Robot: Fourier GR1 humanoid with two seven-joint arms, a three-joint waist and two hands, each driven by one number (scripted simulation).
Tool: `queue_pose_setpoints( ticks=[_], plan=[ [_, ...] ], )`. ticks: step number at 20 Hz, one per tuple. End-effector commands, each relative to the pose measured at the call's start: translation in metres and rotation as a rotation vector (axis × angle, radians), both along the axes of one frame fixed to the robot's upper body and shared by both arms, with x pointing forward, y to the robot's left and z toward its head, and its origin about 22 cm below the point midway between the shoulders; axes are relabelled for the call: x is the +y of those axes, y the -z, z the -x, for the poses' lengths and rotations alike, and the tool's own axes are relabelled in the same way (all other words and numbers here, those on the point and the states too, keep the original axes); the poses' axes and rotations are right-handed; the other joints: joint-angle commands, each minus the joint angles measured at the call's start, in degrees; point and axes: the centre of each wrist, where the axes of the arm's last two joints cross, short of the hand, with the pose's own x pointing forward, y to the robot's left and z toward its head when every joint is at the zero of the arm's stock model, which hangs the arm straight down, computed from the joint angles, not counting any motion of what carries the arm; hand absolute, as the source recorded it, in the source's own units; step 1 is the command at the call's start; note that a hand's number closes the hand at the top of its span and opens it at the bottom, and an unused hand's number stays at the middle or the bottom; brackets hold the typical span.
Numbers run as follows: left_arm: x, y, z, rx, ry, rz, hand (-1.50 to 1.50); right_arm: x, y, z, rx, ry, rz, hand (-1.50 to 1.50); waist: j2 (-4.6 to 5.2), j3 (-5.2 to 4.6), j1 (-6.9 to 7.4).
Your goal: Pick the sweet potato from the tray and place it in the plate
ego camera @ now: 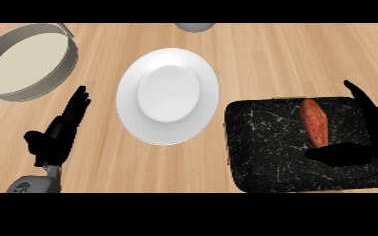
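One sweet potato (315, 122) is seen lying on the black marbled tray (273, 150), bracketed but not yet gripped by the right hand (347, 152), whose fingers (362, 97) are spread open. They should be closed evenly across its middle before lifting toward the white plate (168, 96). The left hand (63, 130) is rested open on the table (280, 55).

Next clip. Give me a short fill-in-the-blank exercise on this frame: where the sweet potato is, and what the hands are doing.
1. The sweet potato lies on the black ____.
2. The white plate holds ____.
3. The ____ hand is at the sweet potato, thumb and fingers either side of it.
4. The left hand rests open to the ____ of the plate.

Missing words: tray; nothing; right; left
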Motion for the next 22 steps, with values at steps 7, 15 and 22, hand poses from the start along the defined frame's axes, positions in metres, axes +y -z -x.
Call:
queue_pose_setpoints(
  ticks=[7,15,22],
  plan=[
    [-0.012,0.0,-0.004,0.0,0.002,-0.004,0.0,-0.004,0.006,-0.009,0.222,0.028,0.09,-1.5,0.05,0.06,0.1],
    [-0.02,-0.009,-0.006,-0.014,-0.002,0.009,0.0,-0.018,0.037,-0.024,0.266,0.014,0.058,-1.5,0.03,0.09,0.23],
    [0.0,0.022,0.012,-0.015,-0.002,0.001,0.0,-0.023,0.066,-0.037,0.301,0.053,0.149,-1.5,0.07,0.06,0.21]
  ],
)
